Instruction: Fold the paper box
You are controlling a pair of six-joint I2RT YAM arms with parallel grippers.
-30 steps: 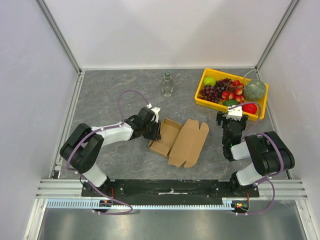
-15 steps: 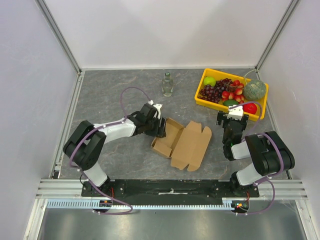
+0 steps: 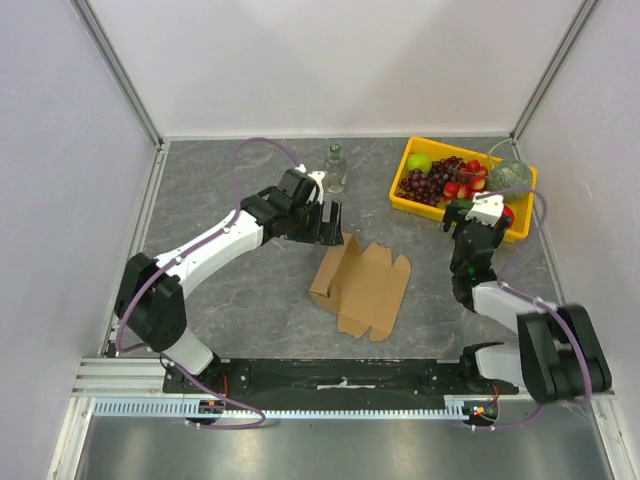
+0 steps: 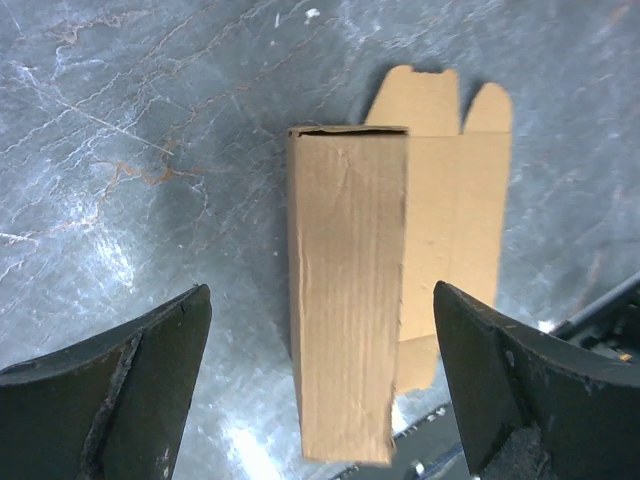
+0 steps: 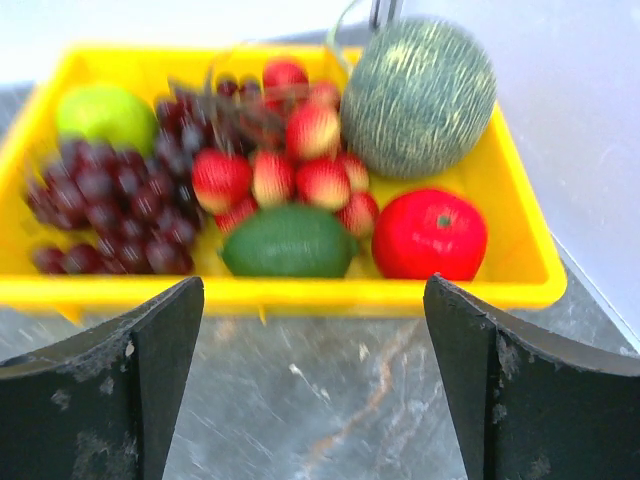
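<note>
The paper box (image 3: 365, 288) is brown cardboard, lying partly folded at the middle of the table. Its left long wall (image 3: 327, 272) stands up, and its flap panel with tabs lies flat to the right. In the left wrist view the upright wall (image 4: 345, 300) shows from above with the flat panel (image 4: 455, 215) beside it. My left gripper (image 3: 334, 224) hangs open above and just beyond the box's far left corner, holding nothing (image 4: 320, 292). My right gripper (image 3: 474, 216) is open and empty by the yellow tray, away from the box (image 5: 314, 300).
A yellow tray (image 3: 408, 200) of plastic fruit stands at the far right, with its front rim (image 5: 300, 296) right before the right gripper. A small clear bottle (image 3: 335, 168) stands at the back, close behind the left gripper. The black base rail (image 3: 340, 372) runs along the near edge.
My left gripper has opened, let go of the box's left wall and lifted back towards the bottle. The box has stayed in about the same place. My right arm has swung up towards the tray.
</note>
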